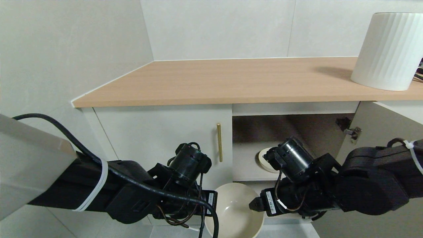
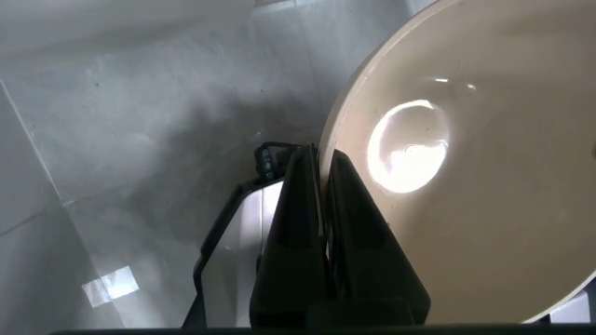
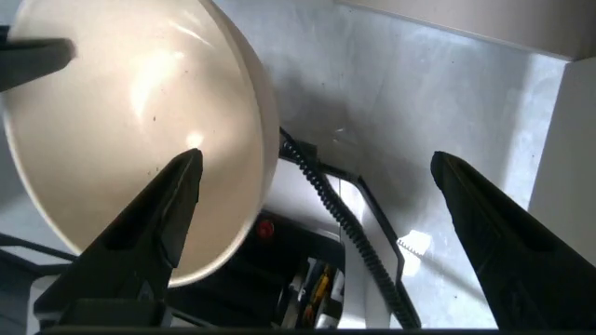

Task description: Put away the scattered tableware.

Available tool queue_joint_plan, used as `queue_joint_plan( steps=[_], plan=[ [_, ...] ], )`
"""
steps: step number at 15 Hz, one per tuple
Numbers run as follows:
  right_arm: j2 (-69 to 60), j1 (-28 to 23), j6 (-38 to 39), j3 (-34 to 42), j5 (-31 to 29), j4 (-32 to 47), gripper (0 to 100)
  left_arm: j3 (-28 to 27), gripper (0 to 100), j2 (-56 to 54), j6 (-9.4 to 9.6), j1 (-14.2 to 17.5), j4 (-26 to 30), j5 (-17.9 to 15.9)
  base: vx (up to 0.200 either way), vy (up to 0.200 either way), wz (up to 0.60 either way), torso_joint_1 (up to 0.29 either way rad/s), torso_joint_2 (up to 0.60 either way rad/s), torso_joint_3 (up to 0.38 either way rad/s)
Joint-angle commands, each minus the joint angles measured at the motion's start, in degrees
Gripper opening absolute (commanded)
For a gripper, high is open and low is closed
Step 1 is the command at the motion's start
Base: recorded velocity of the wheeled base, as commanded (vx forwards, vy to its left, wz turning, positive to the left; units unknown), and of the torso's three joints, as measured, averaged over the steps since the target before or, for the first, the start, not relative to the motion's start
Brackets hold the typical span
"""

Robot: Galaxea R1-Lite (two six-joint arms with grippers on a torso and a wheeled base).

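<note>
A pale tiled wall backs a wooden counter [image 1: 231,82], where a white ribbed vase [image 1: 390,49] stands at the robot's right. Below the counter, the cabinet's left door [image 1: 158,132] is closed and its right door [image 1: 380,132] is swung open, baring a shelf [image 1: 244,162]. A round cream dish [image 1: 264,162] lies on that shelf, so by the look of it one piece is already stowed. A cream bowl [image 1: 236,211] is held in the air in front of the opening and below shelf level. The left pincer [image 2: 321,186] is clamped narrow on the bowl's rim. The right pincer [image 3: 317,160] is spread wide just beside the opposite rim and is not gripping it. The bowl is not yet put away. What seems left is to carry it to the shelf, set it near the dish and let go.
</note>
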Motion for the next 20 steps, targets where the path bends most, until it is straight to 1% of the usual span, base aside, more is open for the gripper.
queue_joint_plan(
  steps=[1, 2, 13, 14, 20],
  plan=[
    [1.6, 0.0, 0.0, 0.1, 0.0, -0.5, 100, 0.0, 0, -0.1, -0.03, 0.0, -0.1, 0.0, 0.0, 0.0, 0.0, 0.0, 0.0, 0.0],
    [1.9, 0.1, 0.0, 0.0, 0.0, -0.5, 0, 0.0, 0, -0.1, -0.03, 0.0, 0.0, 0.0, 0.0, 0.0, 0.0, 0.0, 0.0, 0.0],
    [1.9, 0.0, 0.0, 0.1, -0.1, -0.5, 0, 0.0, 0, -0.2, -0.03, 0.0, 0.0, 0.0, 0.0, 0.0, 0.0, 0.0, 0.0, 0.0],
    [1.9, 0.0, 0.0, 0.1, 0.0, -0.5, 0, 0.0, 100, -0.3, -0.12, 0.0, 0.0, 0.0, 0.0, 0.0, 0.0, 0.0, 0.0, 0.0],
    [2.0, 0.0, 0.0, 0.2, -0.2, -0.5, 0, 0.0, 100, -0.6, -0.12, 0.0, -0.1, 0.5, 0.0, 0.0, 0.0, 0.0, 0.0, 0.0]
  ],
)
